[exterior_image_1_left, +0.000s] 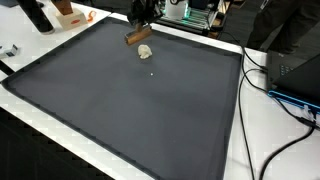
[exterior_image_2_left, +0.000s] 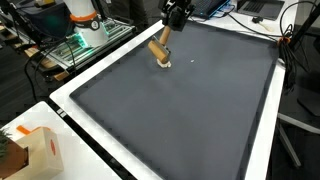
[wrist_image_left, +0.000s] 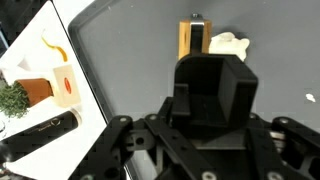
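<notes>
- Brown wooden roller hangs tilted above the far part of the dark grey mat, its lower end just over a small white crumpled lump. I cannot tell whether the two touch.
- Black gripper has its fingers drawn in on the roller's handle. The wrist view shows the roller's dark metal frame lying across the wood.
- Risk: the hold looks to be near one end only. The long, slanted roller could pivot or slip between the pads if its low end presses on the mat.
- Risk: the lump looks light and loose. A sideways brush from the roller could flick it away or drag it along, rather than leave it where it is.
- Risk: a tiny white speck lies apart from the lump, so it may shed bits when nudged.
- Writing: an orange-and-white carton stands on the white table beside a small green plant. It shows coloured shapes only, with no letters I can read. No brand or label shows on the roller or gripper.
</notes>
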